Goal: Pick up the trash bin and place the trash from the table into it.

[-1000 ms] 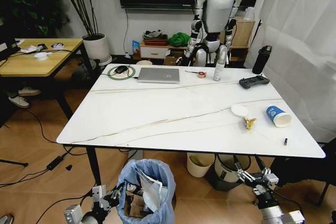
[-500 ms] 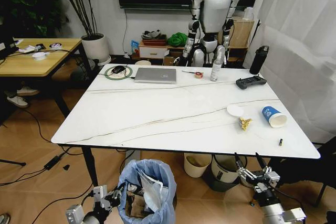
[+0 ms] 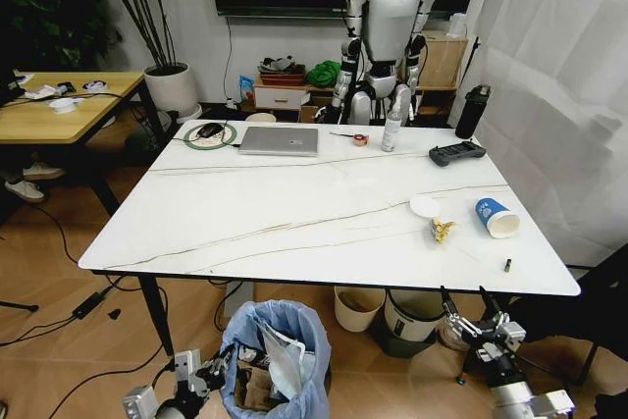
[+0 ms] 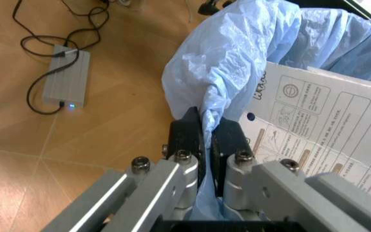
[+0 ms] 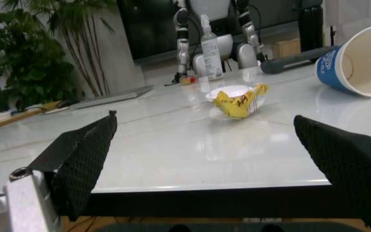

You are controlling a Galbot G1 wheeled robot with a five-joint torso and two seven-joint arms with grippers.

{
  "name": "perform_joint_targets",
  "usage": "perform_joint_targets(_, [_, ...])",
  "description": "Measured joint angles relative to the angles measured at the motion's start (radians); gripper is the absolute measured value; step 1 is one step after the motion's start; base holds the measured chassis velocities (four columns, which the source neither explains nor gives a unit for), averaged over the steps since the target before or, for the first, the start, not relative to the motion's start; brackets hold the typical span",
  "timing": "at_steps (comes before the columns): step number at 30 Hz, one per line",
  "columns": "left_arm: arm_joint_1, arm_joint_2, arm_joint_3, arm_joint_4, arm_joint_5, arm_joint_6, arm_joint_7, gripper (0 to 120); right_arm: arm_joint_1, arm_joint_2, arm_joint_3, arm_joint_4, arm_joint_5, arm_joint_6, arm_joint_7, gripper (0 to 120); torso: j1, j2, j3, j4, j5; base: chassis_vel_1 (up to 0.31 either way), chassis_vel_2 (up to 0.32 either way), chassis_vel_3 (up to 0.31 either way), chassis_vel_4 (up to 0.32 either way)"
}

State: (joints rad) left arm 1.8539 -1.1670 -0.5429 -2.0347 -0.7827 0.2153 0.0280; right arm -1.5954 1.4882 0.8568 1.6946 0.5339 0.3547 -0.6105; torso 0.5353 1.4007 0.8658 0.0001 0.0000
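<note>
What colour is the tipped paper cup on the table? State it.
The paper cup is blue outside and white inside, seen best in the right wrist view.

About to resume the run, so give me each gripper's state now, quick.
Left gripper: closed, pinching the light-blue bag at the rim of the trash bin.
Right gripper: open, holding nothing, at the near edge of the table.

Paper cup point(image 3: 492, 217) on table point(image 3: 294, 223), right
</note>
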Motion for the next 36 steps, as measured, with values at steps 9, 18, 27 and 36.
perform_joint_targets(9, [0.003,0.0,-0.001,-0.002,0.002,-0.001,0.001,0,-0.001,-0.002,0.003,0.003,0.005,-0.001,0.0,100,0.0,0.0,0.0,-0.0001,0.0002,-0.05,-0.059,0.055,0.059])
perform_joint_targets(18, [0.003,-0.005,0.002,-0.008,0.006,-0.002,0.001,0,-0.005,-0.007,0.008,0.007,0.014,-0.002,-0.005,100,0.0,0.0,0.0,-0.0001,0.0001,-0.059,-0.059,0.054,0.056])
perform_joint_targets(27, [0.005,-0.01,0.002,-0.009,0.011,-0.002,0.002,0,-0.003,-0.014,0.009,0.007,0.017,-0.003,-0.007,100,0.0,0.0,0.0,-0.0001,0.0,-0.066,-0.065,0.057,0.056])
perform_joint_targets(36, [0.002,-0.011,0.002,-0.012,0.011,-0.002,0.001,0,0.001,-0.018,0.006,0.006,0.018,-0.004,-0.008,100,0.0,0.0,0.0,0.0,0.0001,-0.065,-0.073,0.073,0.065])
